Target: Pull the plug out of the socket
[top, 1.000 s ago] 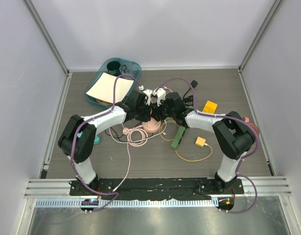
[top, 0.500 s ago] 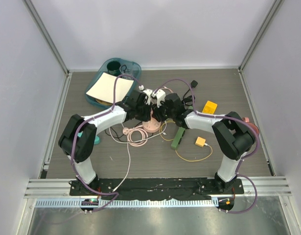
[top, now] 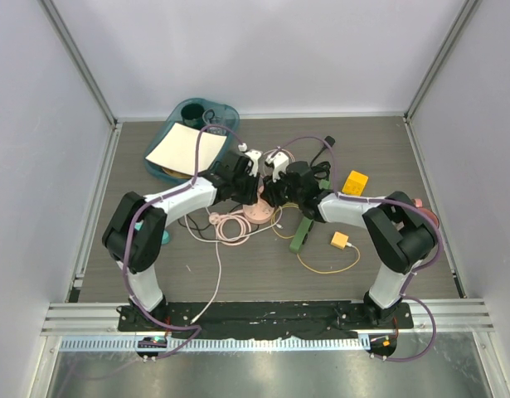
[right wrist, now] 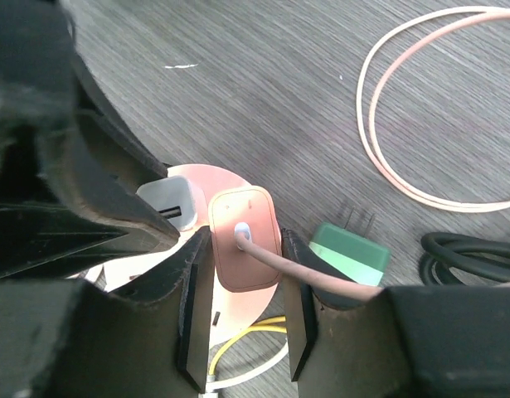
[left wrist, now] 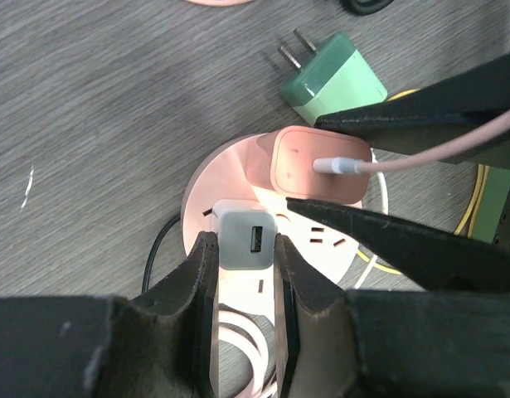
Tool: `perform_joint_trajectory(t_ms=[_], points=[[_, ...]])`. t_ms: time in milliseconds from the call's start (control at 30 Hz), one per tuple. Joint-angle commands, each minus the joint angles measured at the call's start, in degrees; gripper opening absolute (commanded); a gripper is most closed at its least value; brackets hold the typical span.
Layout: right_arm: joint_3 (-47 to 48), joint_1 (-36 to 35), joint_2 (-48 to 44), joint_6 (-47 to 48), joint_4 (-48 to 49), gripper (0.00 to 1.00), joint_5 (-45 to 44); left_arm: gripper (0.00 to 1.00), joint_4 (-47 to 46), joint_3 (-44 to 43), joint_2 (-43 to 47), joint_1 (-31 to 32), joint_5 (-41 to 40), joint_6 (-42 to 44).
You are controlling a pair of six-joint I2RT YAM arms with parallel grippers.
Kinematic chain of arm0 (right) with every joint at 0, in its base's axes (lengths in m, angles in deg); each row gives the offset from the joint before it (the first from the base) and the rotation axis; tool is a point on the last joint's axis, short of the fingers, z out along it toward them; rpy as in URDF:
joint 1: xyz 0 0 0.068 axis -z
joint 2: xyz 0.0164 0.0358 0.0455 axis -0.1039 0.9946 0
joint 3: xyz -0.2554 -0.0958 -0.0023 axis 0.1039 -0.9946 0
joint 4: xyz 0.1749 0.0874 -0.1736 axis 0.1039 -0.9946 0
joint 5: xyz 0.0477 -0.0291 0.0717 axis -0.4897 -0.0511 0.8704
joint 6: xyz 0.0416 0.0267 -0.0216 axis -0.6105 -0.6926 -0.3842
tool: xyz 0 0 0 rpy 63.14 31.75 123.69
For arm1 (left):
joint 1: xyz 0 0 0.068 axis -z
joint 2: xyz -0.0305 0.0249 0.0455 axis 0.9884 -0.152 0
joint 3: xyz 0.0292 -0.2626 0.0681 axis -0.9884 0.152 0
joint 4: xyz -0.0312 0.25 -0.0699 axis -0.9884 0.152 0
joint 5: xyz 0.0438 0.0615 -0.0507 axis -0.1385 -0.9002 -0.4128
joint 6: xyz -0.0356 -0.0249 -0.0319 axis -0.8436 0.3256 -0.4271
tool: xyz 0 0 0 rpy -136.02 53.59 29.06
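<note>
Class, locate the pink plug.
In the left wrist view, the pink plug sits in the round socket, beside the grey charger, between the right gripper's fingers.

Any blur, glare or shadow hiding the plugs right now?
Left wrist: grey adapter and pink plug sharp, well lit; near fingers dark, soft. Right wrist: pink plug crisp, foreground black and blurred. Top external: even light, glare on the metal rail, arms mostly cover the socket.

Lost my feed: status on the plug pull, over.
Left gripper shut on grey adapter. Right gripper shut on pink plug, seated in socket. Green plug beside, not blocking.
</note>
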Motion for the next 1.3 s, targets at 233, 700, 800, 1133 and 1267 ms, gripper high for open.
perform_joint_trajectory(t_ms=[233, 700, 800, 1133, 1267], points=[[4.2, 1.7, -6.1, -8.3, 11.0, 0.01, 7.0, 0.04, 4.0, 3.3, -9.6, 0.3, -2.4, -0.7], [5.4, 0.3, -9.3, -7.1, 9.1, 0.01, 4.0, 0.04, 5.0, 2.2, -11.8, 0.3, -3.5, -0.7], [5.4, 2.3, -8.7, -11.0, 10.5, 0.01, 6.5, 0.04, 5.2, 2.1, -11.9, 0.3, -3.5, -0.8], [8.1, 1.0, -8.4, -9.3, 5.7, 0.01, 4.7, 0.04, 5.9, 1.3, -12.8, 0.2, -3.8, -0.9], [7.6, 3.4, -6.5, -10.2, 2.6, 0.01, 1.8, 0.05, 6.4, 0.5, -10.7, 0.3, -2.7, -1.0]])
